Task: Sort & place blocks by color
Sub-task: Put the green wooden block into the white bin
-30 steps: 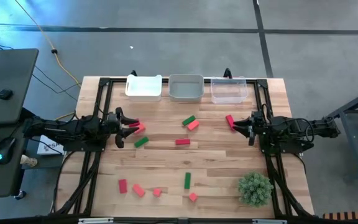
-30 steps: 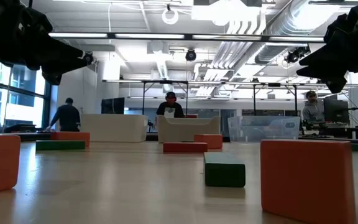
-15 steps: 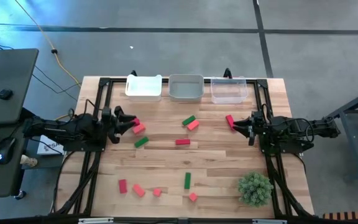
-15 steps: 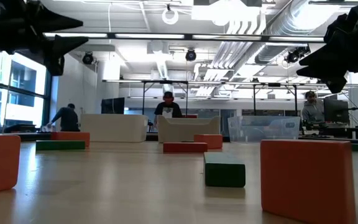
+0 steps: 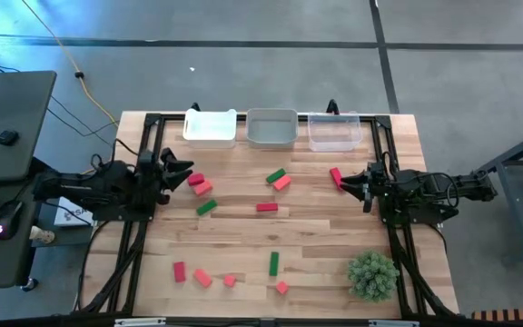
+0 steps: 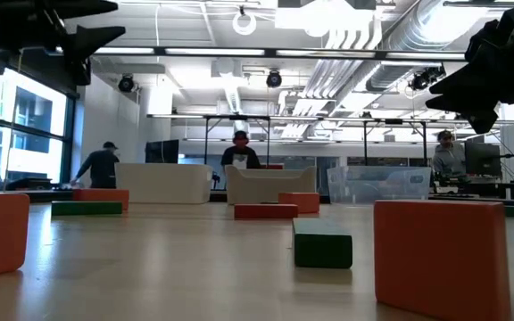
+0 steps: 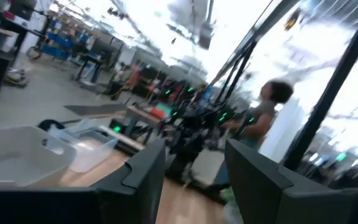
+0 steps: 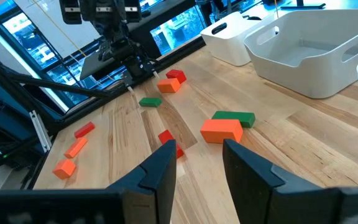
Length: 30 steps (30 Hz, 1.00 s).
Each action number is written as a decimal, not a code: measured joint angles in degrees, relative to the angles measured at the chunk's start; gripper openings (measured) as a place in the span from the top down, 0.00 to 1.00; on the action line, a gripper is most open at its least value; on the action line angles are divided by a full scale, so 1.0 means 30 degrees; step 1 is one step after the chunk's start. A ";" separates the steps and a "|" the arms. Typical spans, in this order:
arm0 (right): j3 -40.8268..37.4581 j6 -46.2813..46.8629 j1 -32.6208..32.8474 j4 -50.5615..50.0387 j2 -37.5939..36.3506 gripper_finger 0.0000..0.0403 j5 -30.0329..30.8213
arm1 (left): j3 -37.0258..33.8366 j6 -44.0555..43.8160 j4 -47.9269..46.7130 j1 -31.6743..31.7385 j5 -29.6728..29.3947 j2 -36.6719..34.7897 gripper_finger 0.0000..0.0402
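1. Left hand (image 5: 182, 172) at the desk's (image 5: 243, 254) 9 o'clock edge, raised off the surface, fingers parted, nothing between them.
2. Right hand (image 5: 346, 183) at the 3 o'clock side, also up in the air, fingers parted around empty space; red block (image 5: 336, 176) lies just beside its tips, contact can't be told.
3. Three trays in a row along the 12 o'clock edge: white tray (image 5: 211, 127), grey tray (image 5: 271, 128), clear tray (image 5: 334, 131).
4. Blocks scattered:
   - red/salmon pair (image 5: 199, 184) just off the left hand
   - green bar (image 5: 206, 207) below it
   - green-salmon pair (image 5: 279, 178) near centre
   - red bar (image 5: 267, 207) at centre
5. 6 o'clock edge: red block (image 5: 179, 271), salmon pieces (image 5: 203, 278), green bar (image 5: 274, 263); plant ball (image 5: 372, 275) at 5 o'clock.
6. Open desk between centre and the 6 o'clock row.
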 joint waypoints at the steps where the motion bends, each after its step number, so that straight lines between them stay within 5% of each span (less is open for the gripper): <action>1: 0.0000 0.0000 0.0001 0.0002 0.0002 0.70 0.0007 | 0.0547 0.0247 -0.1011 0.0000 -0.0092 0.0113 0.61; 12: 0.0000 0.0000 0.0006 -0.0006 0.0004 0.70 0.0004 | 0.6917 -0.0586 -1.2958 0.0007 -0.0915 0.2871 0.61; 30: 0.0000 0.0000 0.0004 -0.0122 0.0004 0.70 0.0002 | 1.1727 -0.3896 -1.8089 0.0007 -0.0413 0.9957 0.61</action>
